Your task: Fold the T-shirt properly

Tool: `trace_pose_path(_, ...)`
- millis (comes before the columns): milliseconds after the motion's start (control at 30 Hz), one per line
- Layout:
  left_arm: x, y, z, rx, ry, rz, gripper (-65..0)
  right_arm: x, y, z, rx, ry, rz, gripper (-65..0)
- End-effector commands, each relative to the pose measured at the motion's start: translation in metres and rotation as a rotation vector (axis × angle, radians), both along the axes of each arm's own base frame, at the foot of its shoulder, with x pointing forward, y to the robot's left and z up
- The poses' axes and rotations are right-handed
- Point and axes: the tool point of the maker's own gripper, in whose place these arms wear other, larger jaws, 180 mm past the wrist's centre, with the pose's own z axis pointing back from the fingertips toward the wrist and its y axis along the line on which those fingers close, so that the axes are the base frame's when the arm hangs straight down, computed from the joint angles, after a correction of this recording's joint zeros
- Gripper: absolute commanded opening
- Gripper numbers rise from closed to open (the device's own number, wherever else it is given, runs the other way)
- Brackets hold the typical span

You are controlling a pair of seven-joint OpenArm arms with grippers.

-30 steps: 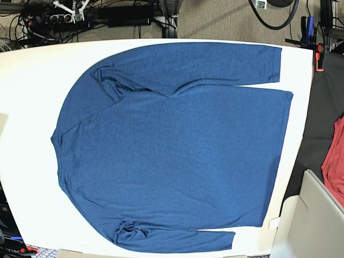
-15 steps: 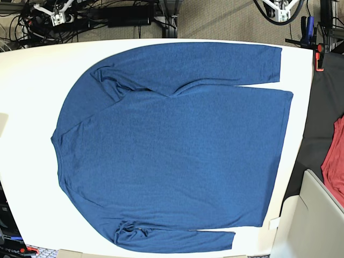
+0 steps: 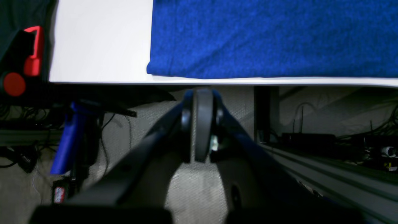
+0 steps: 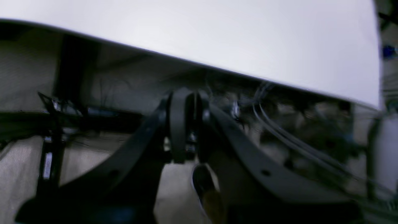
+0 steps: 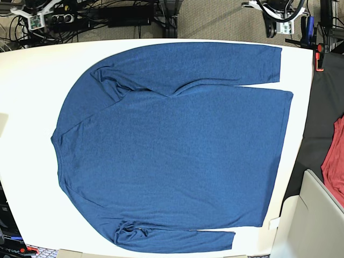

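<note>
The T-shirt [image 5: 172, 145] is a dark blue long-sleeved shirt lying flat on the white table [image 5: 32, 97], neck to the left, hem to the right, both sleeves folded along the body. My left gripper [image 3: 202, 93] is shut and empty, off the table's far edge just beyond the upper sleeve's cuff [image 3: 273, 37]. It shows at the top right of the base view [image 5: 271, 21]. My right gripper [image 4: 185, 95] is shut and empty, off the far edge beyond the bare table [image 4: 217, 40]. It shows at the top left of the base view [image 5: 35, 19].
A red clamp [image 3: 31, 56] and a blue clamp handle [image 3: 71, 133] sit at the table's far right corner. A red cloth [image 5: 334, 161] lies on black fabric right of the table, with a beige box [image 5: 312, 220] below it. Cables and a power strip [image 5: 123, 13] lie on the floor behind the table.
The right arm has moved left along the far edge in the base view. The left arm has come further into view at the top right. The shirt has not moved.
</note>
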Motion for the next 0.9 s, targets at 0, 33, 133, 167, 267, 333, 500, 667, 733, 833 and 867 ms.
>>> trace_pose_path(0,0.003,-0.005,0.007,-0.008,-0.024,-0.011,-64.9,0.008,0.002,0.013,-0.006,-0.042,0.014,-60.7)
trace_pose_path(33,0.003,-0.010,0.006,-0.021,-0.023,-0.019,-64.9,0.008,0.001,0.016,-0.008,-0.045,0.003,-60.7)
trace_pose_path(133,0.014,-0.023,0.005,-0.051,-0.043,-0.037,-64.9,0.009,0.002,0.019,-0.005,-0.059,-0.025,-60.7)
trace_pose_path(167,0.014,-0.024,0.003,-0.052,-0.032,-0.037,-64.9,0.009,0.002,0.019,-0.004,-0.060,-0.028,-60.7)
trace_pose_path(267,0.022,-0.026,-0.002,-0.056,-0.003,-0.036,-64.9,0.014,0.006,0.020,0.005,-0.074,-0.021,-60.7)
trace_pose_path(333,0.028,-0.025,-0.004,-0.055,0.010,-0.034,-64.9,0.021,0.006,0.022,0.006,-0.097,-0.021,-60.7)
trace_pose_path(500,0.046,-0.026,0.003,-0.053,-0.002,-0.035,-64.9,0.041,0.006,0.028,0.010,-0.154,-0.024,-60.7)
trace_pose_path(667,0.058,-0.024,0.003,-0.048,0.004,-0.030,-64.9,0.062,0.008,0.036,0.013,-0.218,-0.019,-60.7)
trace_pose_path(733,0.059,-0.023,0.001,-0.047,0.019,-0.027,-64.9,0.071,0.008,0.040,0.014,-0.246,-0.018,-60.7)
trace_pose_path(833,0.062,-0.024,0.001,-0.053,0.022,-0.019,-64.8,0.083,0.008,0.046,0.011,-0.282,-0.013,-60.7)
trace_pose_path(867,0.064,-0.026,0.001,-0.064,0.015,-0.007,-64.8,0.087,0.008,0.048,0.011,-0.295,-0.013,-60.7)
